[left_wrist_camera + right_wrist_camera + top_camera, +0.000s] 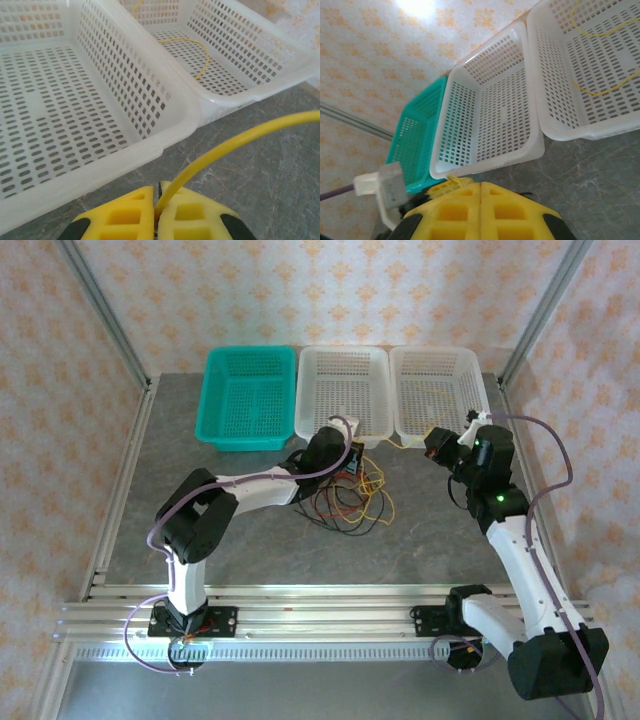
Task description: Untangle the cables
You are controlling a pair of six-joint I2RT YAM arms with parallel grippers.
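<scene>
The left pincer (157, 199) is nipped tight on a yellow cable (235, 142), which arcs off toward 2 o'clock over the worktop (260, 190). I'd guess it's held so as to draw that strand clear of the tangle (348, 505), which lies at 6 o'clock from the pincer in the top view. The right pincer (480, 189) is pressed together; whether it nips anything I can't tell. It hangs near the right basket (580, 131), where yellow loops (605, 89) lie, likely sorted by colour.
</scene>
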